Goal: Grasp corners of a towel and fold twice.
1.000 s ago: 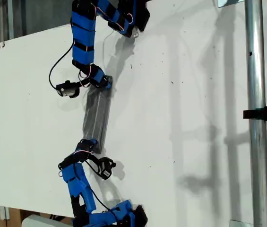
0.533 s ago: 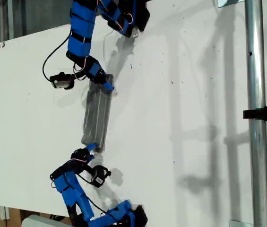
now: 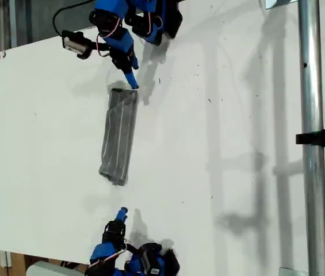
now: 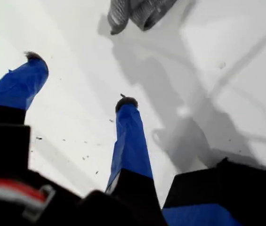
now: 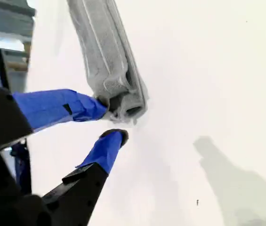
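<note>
Both arms are pulling clear now: half a second ago each was down at one end of the grey striped cloth towel (image 3: 119, 135), and now neither is holding it. The first gripper (image 3: 121, 214) is sitting back near the bottom edge of the exterior view, well apart from the towel's lower end, its blue-taped fingers (image 4: 129, 136) spread wide on nothing. The second gripper (image 3: 132, 82) is hanging just beside the upper end, jaws parted and empty, one fingertip (image 5: 97, 107) at the cloth. That is looking like a release after the second fold. The towel is lying as a narrow strip on the white tabletop (image 3: 237, 115), left of centre in the exterior view, its long axis running nearly top to bottom, the upper end leaning slightly toward that view's right
</note>
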You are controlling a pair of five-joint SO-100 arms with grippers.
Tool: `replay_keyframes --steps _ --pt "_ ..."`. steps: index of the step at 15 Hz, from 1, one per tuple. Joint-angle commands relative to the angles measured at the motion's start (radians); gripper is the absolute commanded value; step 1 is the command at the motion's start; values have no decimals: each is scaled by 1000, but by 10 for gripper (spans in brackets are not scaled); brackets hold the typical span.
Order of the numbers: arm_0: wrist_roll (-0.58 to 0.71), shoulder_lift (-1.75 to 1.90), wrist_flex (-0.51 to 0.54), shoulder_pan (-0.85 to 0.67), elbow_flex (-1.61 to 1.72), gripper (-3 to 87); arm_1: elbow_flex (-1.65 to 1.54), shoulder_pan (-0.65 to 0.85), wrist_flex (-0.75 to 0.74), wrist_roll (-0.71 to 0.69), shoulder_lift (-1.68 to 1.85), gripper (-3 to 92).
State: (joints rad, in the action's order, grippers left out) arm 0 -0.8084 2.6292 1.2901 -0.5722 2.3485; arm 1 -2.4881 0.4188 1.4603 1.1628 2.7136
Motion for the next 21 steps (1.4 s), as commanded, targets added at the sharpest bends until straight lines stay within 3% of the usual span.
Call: replay_keyframes --steps 1,3,5,7,11,14,18,21 --pt "-161 416 -86 149 256 -28 -100 -137 23 193 192 288" --pt "-275 712 -172 275 508 -29 -121 -181 25 281 232 305" --pt "-331 847 -115 341 652 -29 -123 -170 23 311 179 325" --pt "-359 847 -129 413 710 -29 -133 -95 -3 299 106 369" --pt "-373 847 -141 414 749 -29 -94 313 -207 -63 -167 415" --pt "-379 847 -130 416 747 -29 -87 471 -405 -213 -318 423" --pt "-390 847 -129 413 746 -29 29 379 -678 -212 -661 427" --pt "-399 847 -124 411 746 -29 201 296 -730 -160 -922 426"
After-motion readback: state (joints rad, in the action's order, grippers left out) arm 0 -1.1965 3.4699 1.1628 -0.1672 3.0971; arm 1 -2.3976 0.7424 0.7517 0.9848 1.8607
